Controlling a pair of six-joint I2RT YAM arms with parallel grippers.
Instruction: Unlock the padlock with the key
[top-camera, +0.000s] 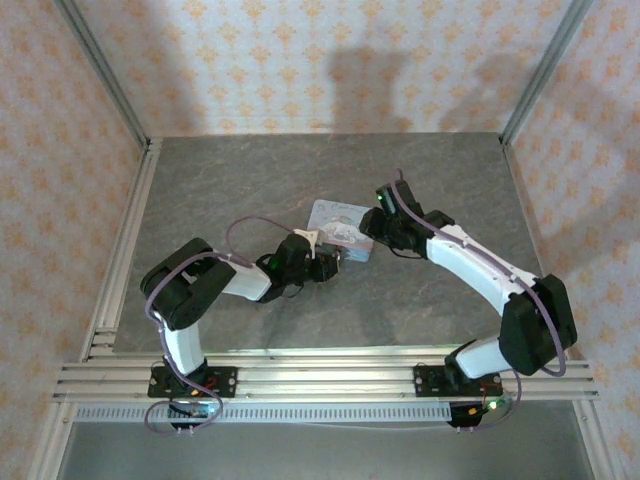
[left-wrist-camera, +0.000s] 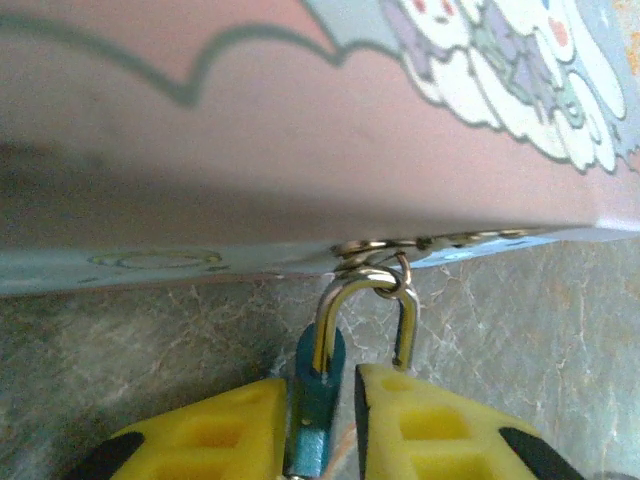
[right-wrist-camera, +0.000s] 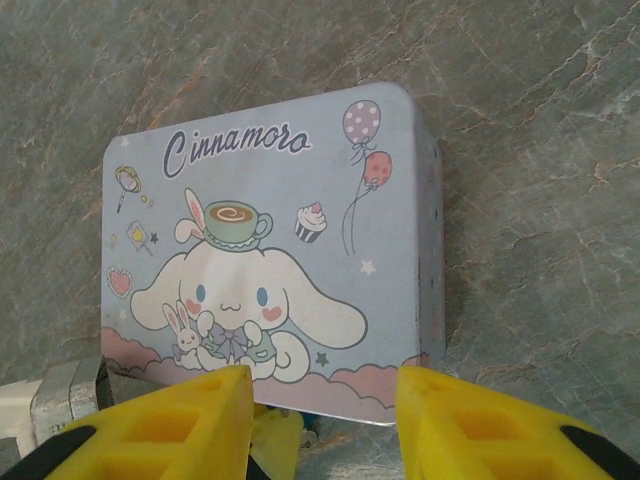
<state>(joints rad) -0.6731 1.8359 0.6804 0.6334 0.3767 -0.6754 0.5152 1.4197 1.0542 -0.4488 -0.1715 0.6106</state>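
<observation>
Grey marbled table (top-camera: 250, 180); pale blue tin (top-camera: 335, 215) flat near ctr.

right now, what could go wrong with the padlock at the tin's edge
1. The left tool flanks the padlock on its thin side, so it may twist or slip.
2. The shackle is hooked through the loops on the tin, so a tug could drag the tin.
3. The right tool hovers by the tin's right side, so the tools may collide.

Tin (right-wrist-camera: 270, 200) is pale blue (cartoon-printed), padlock (left-wrist-camera: 315, 395) teal
</observation>
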